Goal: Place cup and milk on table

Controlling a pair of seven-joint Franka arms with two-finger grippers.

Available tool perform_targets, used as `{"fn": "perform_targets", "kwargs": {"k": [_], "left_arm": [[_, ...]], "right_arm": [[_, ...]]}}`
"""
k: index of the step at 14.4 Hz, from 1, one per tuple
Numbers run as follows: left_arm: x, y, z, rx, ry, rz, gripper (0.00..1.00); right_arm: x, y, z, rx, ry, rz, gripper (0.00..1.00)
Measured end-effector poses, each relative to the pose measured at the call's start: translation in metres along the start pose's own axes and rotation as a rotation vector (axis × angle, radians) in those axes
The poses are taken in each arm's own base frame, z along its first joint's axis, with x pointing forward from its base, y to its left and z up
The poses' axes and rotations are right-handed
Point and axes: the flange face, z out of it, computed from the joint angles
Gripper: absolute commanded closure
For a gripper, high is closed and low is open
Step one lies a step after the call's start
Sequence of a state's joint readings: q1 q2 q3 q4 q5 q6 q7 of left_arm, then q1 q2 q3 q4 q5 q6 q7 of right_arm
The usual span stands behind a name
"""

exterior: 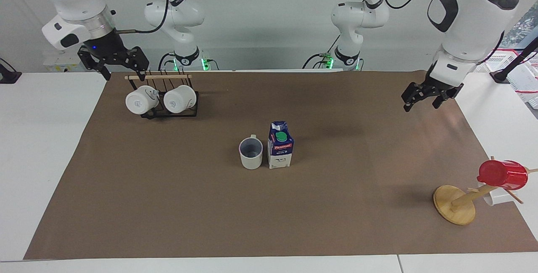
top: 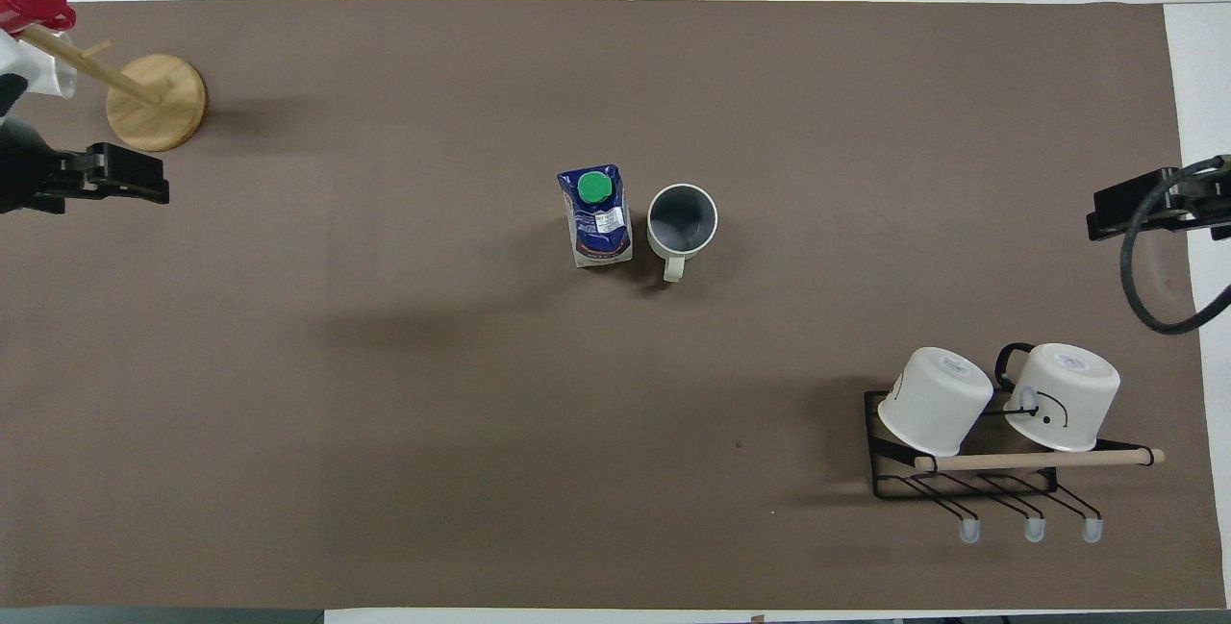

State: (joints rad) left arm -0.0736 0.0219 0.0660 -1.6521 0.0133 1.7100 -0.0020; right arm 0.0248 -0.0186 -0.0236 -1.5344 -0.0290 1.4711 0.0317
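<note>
"MILK" on the milk (exterior: 280, 145) carton's front
</note>
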Motion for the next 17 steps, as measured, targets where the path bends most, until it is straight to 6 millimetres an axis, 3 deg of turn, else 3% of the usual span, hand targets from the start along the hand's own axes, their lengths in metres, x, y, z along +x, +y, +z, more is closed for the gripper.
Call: {"fn": "perform_targets", "kwargs": {"k": [3, 5, 9, 17], "left_arm": [[-0.006, -0.028, -0.027, 0.000, -0.026, 0.005, 0.00], [-0.009, -0.033, -0.036, 0.000, -0.036, 0.003, 0.00], [-0.009, -0.039, -0.033, -0.005, -0.051, -0.008, 0.00], [-0.008, -0.024, -0.030, -0.016, -0.064, 0.017, 0.00]], "right_arm": [[0.000, 0.000, 0.000, 0.000, 0.000, 0.000, 0.00], [0.000, 0.000, 0.000, 0.000, 0.000, 0.000, 0.00], [0.000, 0.000, 0.000, 0.002, 0.000, 0.000, 0.00], [0.000, 0.000, 0.001, 0.003, -0.003, 0.000, 0.00]]}}
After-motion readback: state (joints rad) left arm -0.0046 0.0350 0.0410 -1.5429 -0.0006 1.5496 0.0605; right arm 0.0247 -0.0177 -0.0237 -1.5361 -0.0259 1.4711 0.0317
